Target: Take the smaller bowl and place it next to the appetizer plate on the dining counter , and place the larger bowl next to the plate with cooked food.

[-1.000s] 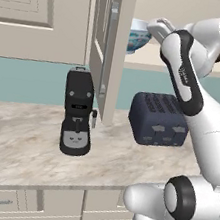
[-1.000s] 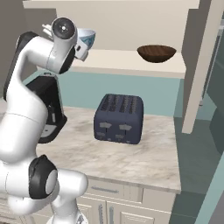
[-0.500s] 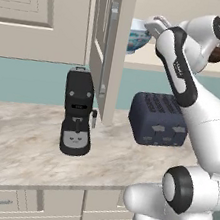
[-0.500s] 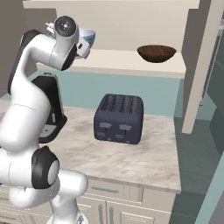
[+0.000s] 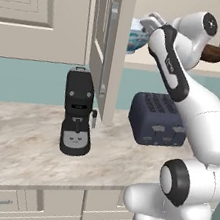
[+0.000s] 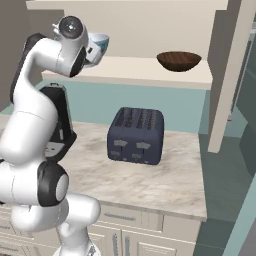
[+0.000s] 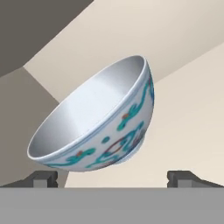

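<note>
Gripper: jaws spread wide, holding nothing, fingertips level with the base of the larger bowl. Over the last second the arm has reached further up and in toward the cabinet shelf; hand now close in front of that bowl, not touching. Larger bowl: on the shelf, beside the open cabinet door. Smaller bowl: same shelf, well apart to the right. Toaster and coffee machine: on the worktop below, unchanged. Judgement: approach nearly complete; grasp of the larger bowl comes next; neither bowl delivered yet
</note>
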Available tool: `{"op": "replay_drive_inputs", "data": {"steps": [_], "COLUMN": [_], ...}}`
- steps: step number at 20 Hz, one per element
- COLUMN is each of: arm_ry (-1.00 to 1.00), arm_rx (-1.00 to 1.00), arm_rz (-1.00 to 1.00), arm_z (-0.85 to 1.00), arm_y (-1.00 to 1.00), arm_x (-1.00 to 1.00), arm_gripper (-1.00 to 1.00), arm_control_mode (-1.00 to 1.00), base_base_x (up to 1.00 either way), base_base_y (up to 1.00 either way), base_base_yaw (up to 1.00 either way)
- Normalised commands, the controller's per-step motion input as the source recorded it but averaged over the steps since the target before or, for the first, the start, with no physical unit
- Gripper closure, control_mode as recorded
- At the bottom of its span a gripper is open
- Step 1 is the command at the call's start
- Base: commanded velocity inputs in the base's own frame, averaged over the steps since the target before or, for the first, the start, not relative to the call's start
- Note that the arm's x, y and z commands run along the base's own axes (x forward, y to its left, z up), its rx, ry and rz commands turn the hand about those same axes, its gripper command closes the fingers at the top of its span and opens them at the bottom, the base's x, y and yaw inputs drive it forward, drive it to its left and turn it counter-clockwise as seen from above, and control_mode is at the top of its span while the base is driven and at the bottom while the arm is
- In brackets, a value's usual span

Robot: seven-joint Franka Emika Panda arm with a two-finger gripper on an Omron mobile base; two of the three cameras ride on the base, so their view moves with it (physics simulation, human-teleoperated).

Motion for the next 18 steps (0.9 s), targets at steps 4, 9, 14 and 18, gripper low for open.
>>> {"op": "replay_drive_inputs", "data": {"steps": [4, 9, 14, 18], "arm_ry": [0.00, 0.01, 0.04, 0.06], "arm_rx": [0.00, 0.00, 0.00, 0.00], "arm_rz": [-0.04, -0.04, -0.07, -0.07], "arm_z": [0.00, 0.01, 0.02, 0.00], "arm_y": [0.16, 0.03, 0.00, 0.00], "arm_x": [0.26, 0.31, 0.29, 0.18], "arm_gripper": [-1.00, -1.00, -1.00, -1.00], "arm_control_mode": [-1.00, -1.00, -1.00, -1.00], "base_base_x": [0.00, 0.00, 0.00, 0.00], "base_base_y": [0.00, 0.00, 0.00, 0.00], "base_base_yaw": [0.00, 0.00, 0.00, 0.00]}}
